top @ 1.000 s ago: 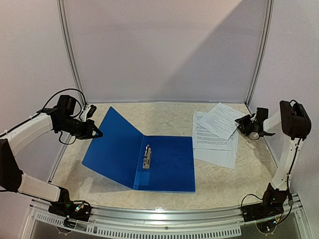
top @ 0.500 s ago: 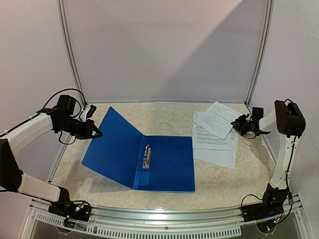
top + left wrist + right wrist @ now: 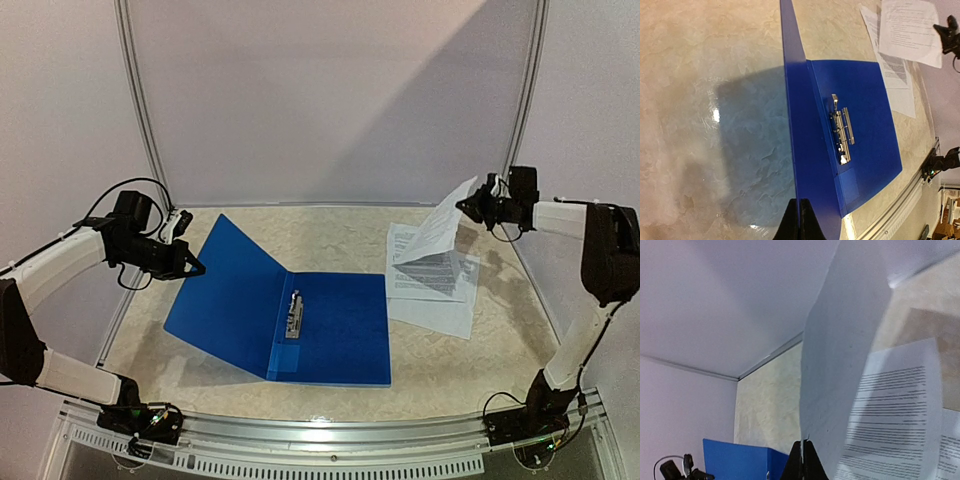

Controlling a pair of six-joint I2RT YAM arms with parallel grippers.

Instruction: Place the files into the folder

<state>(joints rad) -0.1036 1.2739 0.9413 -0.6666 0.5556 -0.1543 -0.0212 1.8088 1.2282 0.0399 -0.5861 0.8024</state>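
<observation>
This is a robot test booth of the lab kind: plain pale panel walls [image 3: 330,100] in thin aluminium posts [image 3: 141,100] enclose the beige marble-patterned table [image 3: 330,228] from 9 through 12 to 3 o'clock, and a slotted metal rail [image 3: 330,435] at 6 o'clock carries two cabled white robot arms [image 3: 50,265].
</observation>
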